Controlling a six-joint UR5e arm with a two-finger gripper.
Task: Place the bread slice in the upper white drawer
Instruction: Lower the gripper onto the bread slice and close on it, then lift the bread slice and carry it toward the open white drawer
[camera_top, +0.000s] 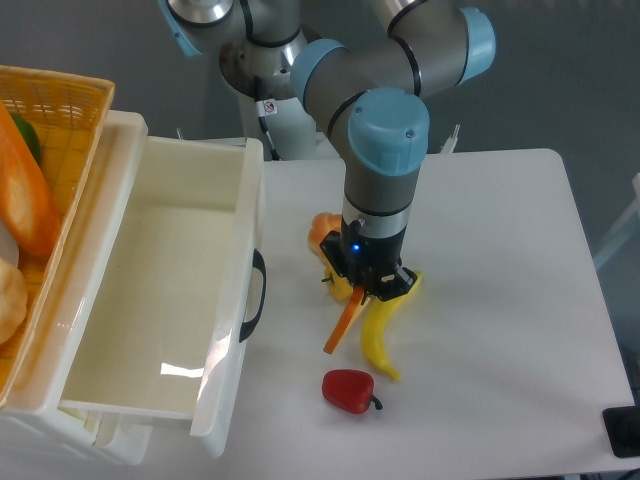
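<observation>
Bread slice (344, 326) hangs edge-on, tilted, apparently pinched in the gripper (362, 292) above the table (500, 300).

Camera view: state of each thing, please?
bread slice: edge-on, tilted, held in the gripper, low over the table
upper white drawer: pulled open, nothing visible inside
gripper: shut on the bread slice
banana: lying on the table
red pepper: lying on the table

arm bent downward, gripper (357, 296) pointing at table, fingers closed together
</observation>
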